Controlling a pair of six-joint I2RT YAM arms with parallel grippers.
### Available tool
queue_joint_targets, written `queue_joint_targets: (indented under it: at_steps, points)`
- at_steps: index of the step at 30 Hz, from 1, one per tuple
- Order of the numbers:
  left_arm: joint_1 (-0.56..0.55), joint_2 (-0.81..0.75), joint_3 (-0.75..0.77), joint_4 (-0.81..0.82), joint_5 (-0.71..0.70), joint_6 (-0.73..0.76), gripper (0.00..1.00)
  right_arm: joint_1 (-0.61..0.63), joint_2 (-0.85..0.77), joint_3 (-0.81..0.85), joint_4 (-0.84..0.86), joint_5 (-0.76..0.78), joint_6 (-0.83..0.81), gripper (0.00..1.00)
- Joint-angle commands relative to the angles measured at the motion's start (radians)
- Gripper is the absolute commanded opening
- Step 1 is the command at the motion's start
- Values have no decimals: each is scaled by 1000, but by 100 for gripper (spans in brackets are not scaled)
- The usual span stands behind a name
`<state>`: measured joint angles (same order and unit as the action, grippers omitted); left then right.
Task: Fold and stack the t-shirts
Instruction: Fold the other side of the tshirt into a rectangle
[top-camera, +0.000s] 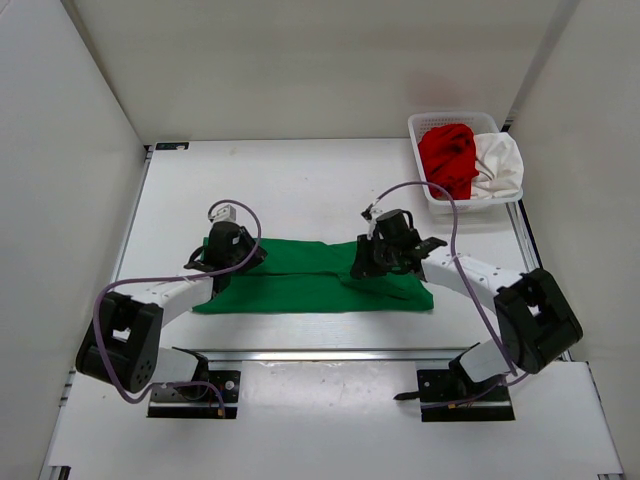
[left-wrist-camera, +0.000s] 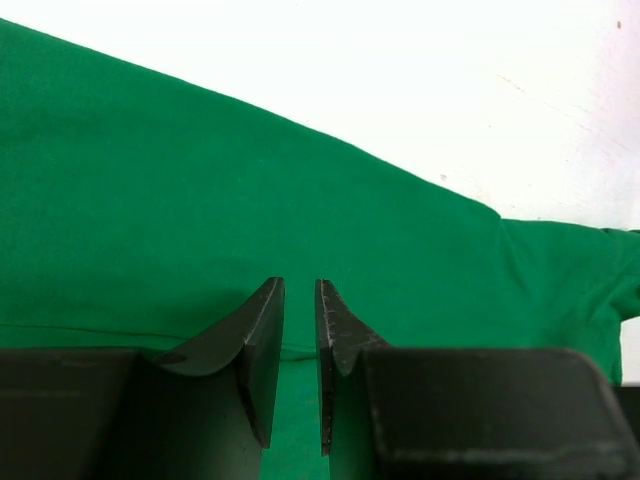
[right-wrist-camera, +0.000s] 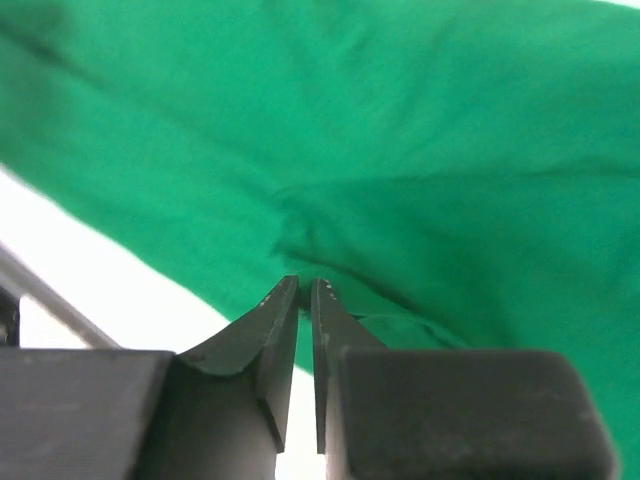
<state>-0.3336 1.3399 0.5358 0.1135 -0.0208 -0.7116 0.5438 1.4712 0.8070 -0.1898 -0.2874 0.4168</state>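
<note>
Wrist views: left jaws a slit apart over the green t-shirt (left-wrist-camera: 200, 200), grip unclear, right jaws nearly shut over it, empty, overhead alone – shirt flat on the worktop (top-camera: 300, 190), red t-shirt (top-camera: 448, 155) and white t-shirt (top-camera: 500, 160) in the far basket (top-camera: 414, 150)

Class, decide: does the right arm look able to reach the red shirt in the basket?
Probably yes: the way to the red shirt is free, and the right gripper is empty.
</note>
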Motion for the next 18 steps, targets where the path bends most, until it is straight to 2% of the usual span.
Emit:
queue_joint_targets:
  at_steps: [1, 4, 7, 10, 14, 18]
  points:
    - [11, -44, -8, 29, 16, -3, 30, 56, -51, -17, -72, -16, -27, 14]
    - [22, -41, -2, 32, 42, -14, 30, 99, -46, -28, -89, -90, -21, 14]
    - [30, -44, 4, 31, 39, -18, 29, 120, -74, 3, -115, 0, -24, 16]
    - [21, -57, 12, 22, 35, -15, 30, 58, -101, 35, -123, -64, -38, 24]
    - [18, -58, 15, 35, 48, -23, 30, 15, -107, 41, -97, 33, -32, 28]
    - [-36, -27, 41, 28, 30, -17, 30, -54, -46, 34, -109, 111, -27, 5]
